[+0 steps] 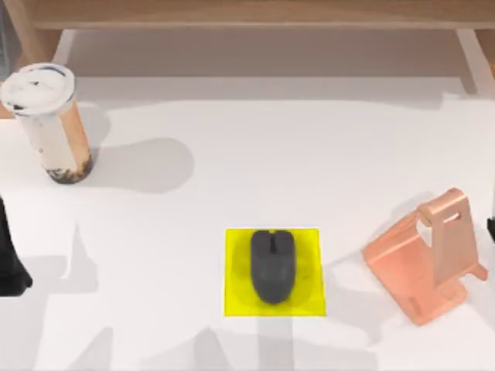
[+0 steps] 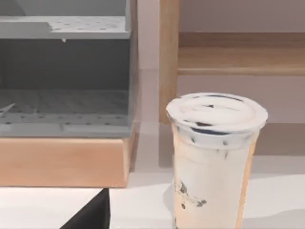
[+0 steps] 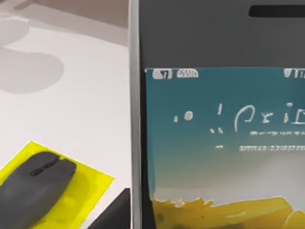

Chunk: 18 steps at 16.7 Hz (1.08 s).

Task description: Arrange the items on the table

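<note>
1. The white desk [image 1: 309, 154] held everything, with a wooden shelf [image 1: 255, 11] along its far edge.
2. The pink stand [image 1: 425, 255] sat on the right side.
3. The cup [image 1: 46, 120] stood far left, near the shelf.
4. The phone [image 3: 214, 143] was right up close in the right wrist view; the right hand gripped it.
5. The mouse [image 1: 272, 265] lay on the yellow pad [image 1: 236, 297], near the front middle.
6. The left arm [image 1: 11, 263] waited at the left edge; I cannot tell about its hand.
</note>
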Each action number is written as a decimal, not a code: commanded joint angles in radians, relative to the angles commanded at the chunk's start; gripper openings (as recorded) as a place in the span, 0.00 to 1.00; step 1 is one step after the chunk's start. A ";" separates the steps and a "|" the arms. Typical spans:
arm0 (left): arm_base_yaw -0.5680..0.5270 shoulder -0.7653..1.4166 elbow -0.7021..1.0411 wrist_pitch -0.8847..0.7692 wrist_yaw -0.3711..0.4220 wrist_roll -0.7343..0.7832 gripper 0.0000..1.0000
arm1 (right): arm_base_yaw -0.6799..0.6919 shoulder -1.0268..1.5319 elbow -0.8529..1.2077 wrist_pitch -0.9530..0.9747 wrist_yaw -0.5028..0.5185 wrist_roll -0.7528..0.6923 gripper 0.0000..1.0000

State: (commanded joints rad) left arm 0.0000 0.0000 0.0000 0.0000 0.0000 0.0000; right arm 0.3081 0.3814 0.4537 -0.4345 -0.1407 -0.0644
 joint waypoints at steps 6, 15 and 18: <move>0.000 0.000 0.000 0.000 0.000 0.000 1.00 | 0.036 0.085 0.010 0.113 0.032 0.028 0.00; 0.000 0.000 0.000 0.000 0.000 0.000 1.00 | 0.056 0.349 -0.112 0.387 0.033 0.008 0.00; 0.000 0.000 0.000 0.000 0.000 0.000 1.00 | 0.056 0.349 -0.112 0.387 0.033 0.008 0.00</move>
State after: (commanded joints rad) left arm 0.0000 0.0000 0.0000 0.0000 0.0000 0.0000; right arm 0.3636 0.7299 0.3419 -0.0478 -0.1077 -0.0563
